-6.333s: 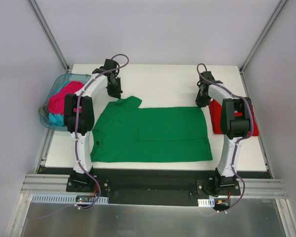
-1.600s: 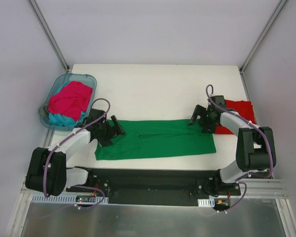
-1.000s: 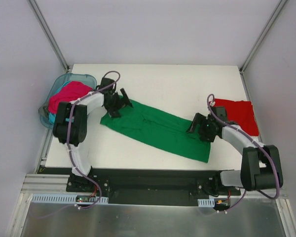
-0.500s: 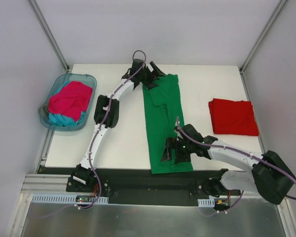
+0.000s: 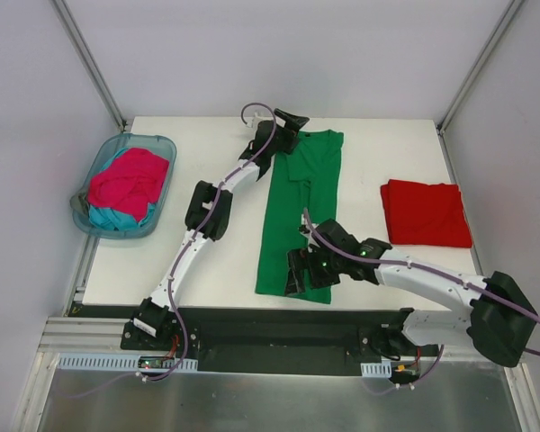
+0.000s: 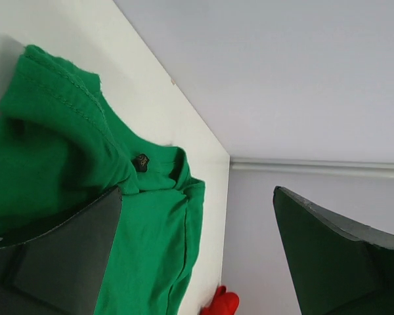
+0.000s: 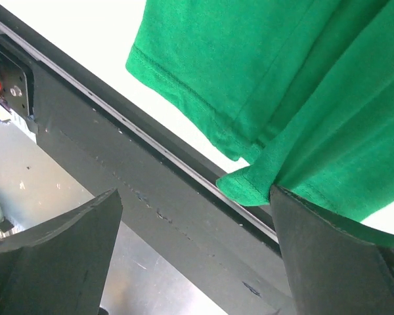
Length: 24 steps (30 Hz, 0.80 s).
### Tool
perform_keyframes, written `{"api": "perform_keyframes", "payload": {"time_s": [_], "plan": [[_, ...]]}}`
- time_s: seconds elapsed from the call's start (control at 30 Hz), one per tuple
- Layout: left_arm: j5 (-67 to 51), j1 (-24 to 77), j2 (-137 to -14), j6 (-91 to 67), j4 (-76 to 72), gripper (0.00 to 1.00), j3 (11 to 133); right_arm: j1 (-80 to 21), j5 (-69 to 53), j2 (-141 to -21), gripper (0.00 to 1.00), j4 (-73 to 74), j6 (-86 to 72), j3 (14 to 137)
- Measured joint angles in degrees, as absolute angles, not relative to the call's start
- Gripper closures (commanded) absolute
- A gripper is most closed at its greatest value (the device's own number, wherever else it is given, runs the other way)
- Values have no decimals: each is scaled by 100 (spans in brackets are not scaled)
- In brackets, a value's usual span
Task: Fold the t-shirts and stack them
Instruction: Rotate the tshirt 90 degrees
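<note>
A bright green t-shirt (image 5: 297, 216), folded into a long narrow strip, lies on the white table (image 5: 207, 162) and runs from the far edge to the near edge. My left gripper (image 5: 286, 121) stands open at its far collar end. In the left wrist view the collar and label (image 6: 140, 162) show beside the left finger (image 6: 65, 256). My right gripper (image 5: 299, 270) stands open over the near hem. There the green hem (image 7: 184, 92) hangs past the table edge by the right finger (image 7: 328, 262). A folded red t-shirt (image 5: 426, 212) lies at the right.
A clear blue basket (image 5: 81, 211) at the table's left holds a crumpled pink t-shirt (image 5: 126, 180) over a teal one (image 5: 103, 216). The black table frame rail (image 7: 151, 197) runs just under the near hem. White walls enclose the table on three sides.
The green strip has swung from lying across the table to lying far-to-near. The left gripper went to the far edge and the right gripper to the near edge. Both opened.
</note>
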<state>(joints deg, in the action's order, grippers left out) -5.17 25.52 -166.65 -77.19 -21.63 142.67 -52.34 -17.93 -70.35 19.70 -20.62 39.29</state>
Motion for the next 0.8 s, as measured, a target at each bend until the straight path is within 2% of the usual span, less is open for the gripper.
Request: {"api": "perform_keyframes", "payload": {"time_s": [0.3, 0.47, 0.63, 0.8], "plan": [[244, 2543, -16682, -7190, -2344, 1, 14280, -4488, -1118, -5957, 4, 2366, -1909, 3962], [292, 2541, -16588, -6602, -2294, 1, 14258, -4453, -1057, -5297, 4, 2445, -1861, 3927], [-460, 2462, -16153, -6066, -1992, 1, 13915, -4410, -762, -4748, 4, 2508, -1953, 3625], [-1450, 2388, -15152, -5546, -1481, 1, 13364, -4324, -576, -4672, 4, 2762, -2038, 3498]]}}
